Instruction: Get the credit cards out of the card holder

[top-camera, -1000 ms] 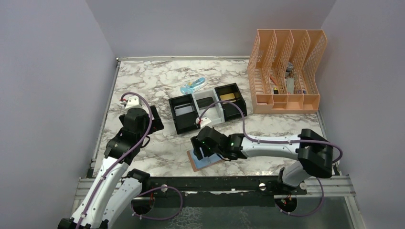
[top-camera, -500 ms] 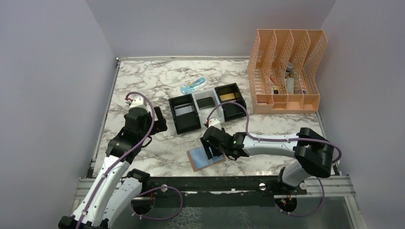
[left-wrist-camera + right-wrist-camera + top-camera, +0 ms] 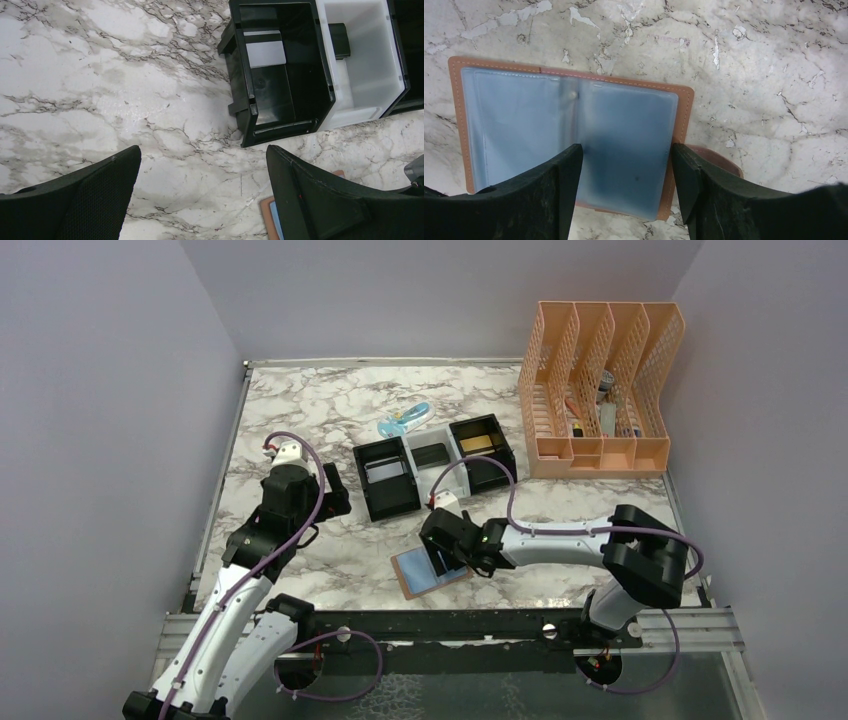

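- The card holder [image 3: 418, 574] lies open flat at the near side of the marble table [image 3: 300, 410].
- The right gripper [image 3: 624, 160] is poised over its blue-grey pockets, fingers apart.
- The left gripper [image 3: 202, 165] hangs near the tray [image 3: 392, 510], fingers spread wide.
- The silvery card [image 3: 266, 52], dark card [image 3: 340, 40] and gold card [image 3: 478, 443] each sit in their own tray compartment.

No readable text, label or number anywhere (items [image 3: 607, 412] in orange rack [image 3: 548, 390] too small).

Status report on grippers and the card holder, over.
Left gripper open. Right gripper open above tan leather bifold card holder, spread open on marble table. Nothing in the way.
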Action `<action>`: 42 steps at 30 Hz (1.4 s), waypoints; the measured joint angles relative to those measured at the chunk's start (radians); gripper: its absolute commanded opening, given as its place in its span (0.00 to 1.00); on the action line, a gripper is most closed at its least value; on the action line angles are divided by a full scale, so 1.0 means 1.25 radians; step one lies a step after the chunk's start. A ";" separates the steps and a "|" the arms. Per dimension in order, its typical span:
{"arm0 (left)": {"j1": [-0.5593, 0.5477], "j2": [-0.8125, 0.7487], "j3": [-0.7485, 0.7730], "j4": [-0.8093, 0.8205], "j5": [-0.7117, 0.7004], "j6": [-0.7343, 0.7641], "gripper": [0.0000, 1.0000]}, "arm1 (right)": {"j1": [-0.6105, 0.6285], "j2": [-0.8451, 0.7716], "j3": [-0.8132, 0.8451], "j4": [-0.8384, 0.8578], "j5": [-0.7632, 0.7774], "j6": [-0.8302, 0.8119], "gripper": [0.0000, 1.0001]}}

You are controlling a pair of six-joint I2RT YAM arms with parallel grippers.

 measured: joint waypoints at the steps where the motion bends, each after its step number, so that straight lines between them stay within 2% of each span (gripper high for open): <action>1: 0.000 0.001 0.000 0.000 0.000 0.000 0.99 | 0.001 0.002 0.002 -0.002 0.001 -0.002 0.56; 4: 0.000 0.002 0.000 0.000 0.000 0.000 0.99 | 0.001 0.009 0.008 -0.016 0.012 -0.009 0.43; 8: 0.000 0.005 0.000 0.000 0.000 0.000 0.99 | -0.001 0.015 0.017 -0.023 0.020 -0.011 0.32; 16: 0.000 0.014 0.000 0.000 0.000 0.000 0.99 | 0.000 0.016 0.022 -0.018 0.011 -0.020 0.24; 18: 0.000 0.016 0.000 0.000 0.000 0.000 0.99 | -0.001 0.013 0.018 -0.006 0.000 -0.023 0.28; 20: 0.000 0.018 0.000 0.000 0.000 0.000 0.99 | 0.000 0.009 0.011 0.006 -0.009 -0.020 0.38; 24: 0.000 0.022 0.000 0.000 0.001 0.000 0.99 | 0.000 0.000 0.011 0.001 -0.011 -0.007 0.50; 28: 0.000 0.022 0.000 0.000 0.003 0.000 0.99 | 0.000 -0.045 0.011 -0.014 -0.005 -0.007 0.60; 35: 0.000 0.022 0.000 0.004 0.005 0.001 0.99 | 0.003 -0.116 0.028 0.006 -0.049 -0.029 0.61; 42: 0.000 0.016 0.000 0.005 0.005 0.001 0.99 | 0.063 -0.017 0.052 0.032 -0.097 -0.026 0.64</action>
